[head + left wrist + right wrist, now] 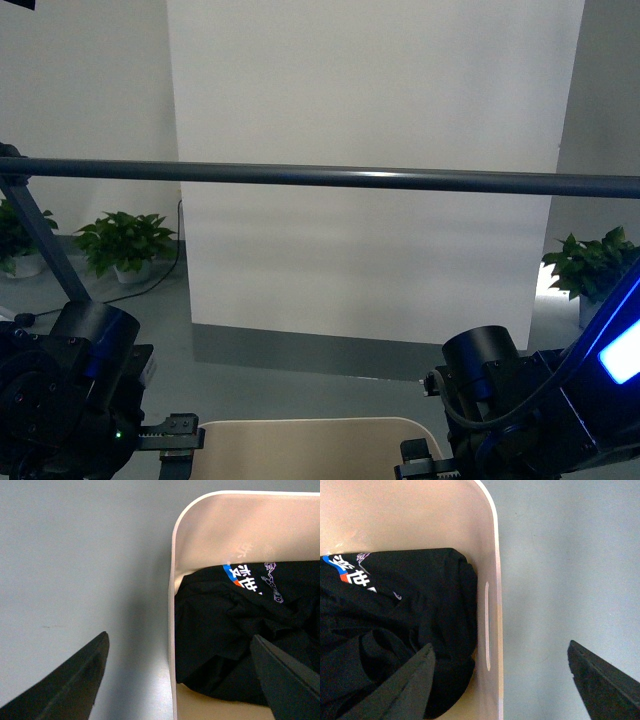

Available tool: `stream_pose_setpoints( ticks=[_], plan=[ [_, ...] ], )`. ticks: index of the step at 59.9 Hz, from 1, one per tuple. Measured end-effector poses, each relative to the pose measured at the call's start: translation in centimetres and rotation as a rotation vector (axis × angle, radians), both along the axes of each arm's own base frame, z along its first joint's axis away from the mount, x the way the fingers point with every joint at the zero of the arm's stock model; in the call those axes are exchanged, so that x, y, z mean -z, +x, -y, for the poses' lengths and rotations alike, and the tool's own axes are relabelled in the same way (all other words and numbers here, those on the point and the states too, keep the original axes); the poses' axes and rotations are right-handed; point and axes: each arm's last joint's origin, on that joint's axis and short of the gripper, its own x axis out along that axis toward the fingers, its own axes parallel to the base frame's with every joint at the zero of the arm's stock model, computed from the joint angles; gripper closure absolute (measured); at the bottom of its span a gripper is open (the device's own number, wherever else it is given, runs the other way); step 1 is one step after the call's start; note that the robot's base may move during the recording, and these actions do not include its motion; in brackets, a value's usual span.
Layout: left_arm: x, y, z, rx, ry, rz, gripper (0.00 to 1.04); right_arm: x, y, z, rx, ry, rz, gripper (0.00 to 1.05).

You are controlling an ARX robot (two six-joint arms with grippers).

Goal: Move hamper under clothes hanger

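Hamper (pixel 315 448) on grey floor (pixel 75 555), low between both arms, just short of clothes hanger (pixel 330 178) bar crossing overhead. Black printed garment (pixel 390 630) inside. Left gripper (pixel 175 675) spread apart, straddling one side wall, one finger (pixel 65 685) outside, other within. Right gripper (pixel 500 680) likewise apart astride opposite wall beside slot handle (pixel 487 625). Potted plants (pixel 125 245) along far wall.

The front view's bottom edge cuts the hamper (pixel 315 445) at 6 o'clock to a strip of rim; the clothes hanger (pixel 330 178) bar runs off at 3 and 9 o'clock; black clothing (pixel 225 640) hides the hamper floor
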Motion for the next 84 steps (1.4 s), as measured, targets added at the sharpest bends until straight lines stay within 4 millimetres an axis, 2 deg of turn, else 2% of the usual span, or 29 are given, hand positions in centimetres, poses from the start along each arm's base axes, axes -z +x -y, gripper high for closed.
stream_pose_setpoints(
  ticks=[6, 10, 31, 36, 38, 41, 45, 46, 48, 52, 53, 57, 63, 66, 73, 84],
  plan=[
    [0.0, 0.0, 0.0, 0.001, 0.001, 0.000, 0.05, 0.0, 0.0, 0.0, 0.000, 0.000, 0.000, 0.06],
    [0.0, 0.0, 0.0, 0.001, 0.001, 0.000, 0.07, 0.0, 0.0, 0.0, 0.000, 0.000, 0.000, 0.08],
    [0.0, 0.0, 0.0, 0.002, 0.000, 0.000, 0.07, 0.0, 0.0, 0.0, 0.000, 0.000, 0.000, 0.08],
    [-0.2, 0.0, -0.3, 0.153, -0.118, 0.163, 0.07, 0.0, 0.0, 0.0, -0.004, 0.011, 0.006, 0.08],
    [-1.1, 0.4, -0.4, 0.267, -0.181, 0.321, 0.07, 0.2, 0.1, 0.3, -0.031, 0.133, 0.151, 0.08],
    [-2.0, 0.7, -0.5, 0.305, -0.194, 0.406, 0.07, -0.2, 0.2, 0.5, -0.058, 0.199, 0.264, 0.08],
    [-4.1, 1.2, -0.8, 0.329, -0.189, 0.504, 0.07, -1.2, 0.3, 1.0, -0.075, 0.245, 0.451, 0.08],
    [-4.6, 1.3, -0.9, 0.330, -0.187, 0.517, 0.07, -1.5, 0.4, 1.1, -0.075, 0.249, 0.487, 0.08],
    [-6.8, 1.6, -1.2, 0.331, -0.179, 0.574, 0.07, -3.3, 0.8, 1.6, -0.074, 0.266, 0.623, 0.08],
    [-11.6, 1.8, -1.9, 0.344, -0.173, 0.679, 0.07, -8.6, 1.3, 3.0, -0.070, 0.262, 0.827, 0.08],
    [-12.2, 1.8, -2.0, 0.345, -0.172, 0.691, 0.07, -9.3, 1.3, 3.1, -0.070, 0.261, 0.845, 0.08],
    [-16.6, 1.4, -2.6, 0.360, -0.161, 0.780, 0.07, -15.0, 0.8, 4.3, -0.067, 0.240, 0.979, 0.08],
    [-21.1, 0.7, -3.4, 0.379, -0.152, 0.860, 0.07, -20.0, -0.1, 5.1, -0.079, 0.210, 1.091, 0.08],
    [-22.8, 0.4, -3.7, 0.382, -0.150, 0.887, 0.07, -21.5, -0.5, 5.3, -0.086, 0.197, 1.122, 0.08],
    [-24.9, 0.0, -4.0, 0.390, -0.144, 0.913, 0.07, -22.9, -0.9, 5.5, -0.088, 0.184, 1.143, 0.08],
    [-26.3, -0.5, -4.2, 0.411, -0.149, 0.939, 0.07, -23.1, -1.1, 5.7, -0.075, 0.183, 1.146, 0.08]
  ],
)
